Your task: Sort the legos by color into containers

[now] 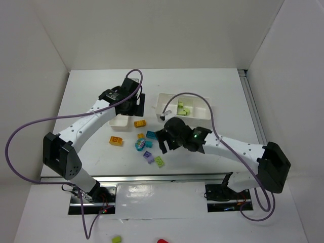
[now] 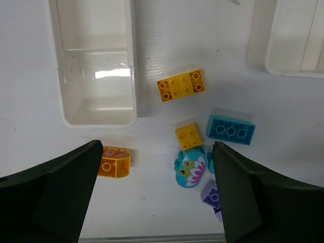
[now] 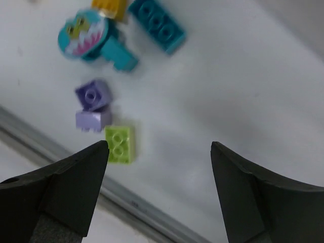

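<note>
Loose legos lie mid-table: a yellow brick [image 1: 139, 123], an orange one [image 1: 116, 140], a small yellow one [image 1: 140, 135], a teal brick [image 1: 151, 135], a teal frog piece [image 1: 140, 145], purple bricks [image 1: 148, 156] and a light green brick [image 1: 160, 161]. The narrow tray [image 1: 120, 120] looks empty. The wide tray [image 1: 164, 97] holds light green legos [image 1: 183, 109]. My left gripper [image 2: 157, 146] is open and empty high above the table by the narrow tray and the yellow brick. My right gripper [image 3: 159, 147] is open and empty, just right of the light green brick [image 3: 120, 144].
A metal rail [image 1: 152, 177] runs along the near table edge, close to the purple bricks [image 3: 93, 95]. Stray green [image 1: 116, 238] and red [image 1: 162, 241] bits lie beyond it. White walls close in the table. A purple cable loops over each arm.
</note>
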`<state>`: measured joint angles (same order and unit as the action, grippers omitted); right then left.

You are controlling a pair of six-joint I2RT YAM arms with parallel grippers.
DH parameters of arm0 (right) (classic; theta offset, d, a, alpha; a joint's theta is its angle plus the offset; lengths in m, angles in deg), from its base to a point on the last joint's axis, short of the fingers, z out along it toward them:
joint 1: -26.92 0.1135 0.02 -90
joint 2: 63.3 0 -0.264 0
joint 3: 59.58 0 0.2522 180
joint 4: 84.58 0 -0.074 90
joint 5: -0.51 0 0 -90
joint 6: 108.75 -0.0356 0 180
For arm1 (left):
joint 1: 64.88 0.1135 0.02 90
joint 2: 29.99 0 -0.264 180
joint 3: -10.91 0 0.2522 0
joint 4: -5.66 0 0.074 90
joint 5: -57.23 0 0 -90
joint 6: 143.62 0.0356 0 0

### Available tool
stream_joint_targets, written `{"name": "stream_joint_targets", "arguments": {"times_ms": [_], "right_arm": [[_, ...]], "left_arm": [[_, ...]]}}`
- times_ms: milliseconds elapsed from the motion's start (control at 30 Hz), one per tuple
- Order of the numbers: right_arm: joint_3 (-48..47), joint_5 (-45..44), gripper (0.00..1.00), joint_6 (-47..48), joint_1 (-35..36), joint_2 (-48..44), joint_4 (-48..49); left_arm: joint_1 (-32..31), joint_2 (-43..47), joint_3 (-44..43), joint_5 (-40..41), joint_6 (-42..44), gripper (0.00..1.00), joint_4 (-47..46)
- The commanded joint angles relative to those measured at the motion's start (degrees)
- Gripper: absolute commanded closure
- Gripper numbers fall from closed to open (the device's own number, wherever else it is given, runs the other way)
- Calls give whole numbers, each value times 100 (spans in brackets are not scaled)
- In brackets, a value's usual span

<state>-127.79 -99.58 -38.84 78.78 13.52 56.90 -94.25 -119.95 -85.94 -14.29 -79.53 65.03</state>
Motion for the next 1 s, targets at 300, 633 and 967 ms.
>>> {"name": "stream_joint_targets", "arguments": {"times_ms": [300,633,967], "right_arm": [[366,569,13,50,1248,1053,725],[111,-26,54,-134,1248,1627,789],[-574,-1180,65,-230,-50,318,-434]], "left_arm": [[27,-5,-76,209,-54,1,54],[27,162,82,261,-54,1,54],[27,109,82,348,-54,0,54]]}}
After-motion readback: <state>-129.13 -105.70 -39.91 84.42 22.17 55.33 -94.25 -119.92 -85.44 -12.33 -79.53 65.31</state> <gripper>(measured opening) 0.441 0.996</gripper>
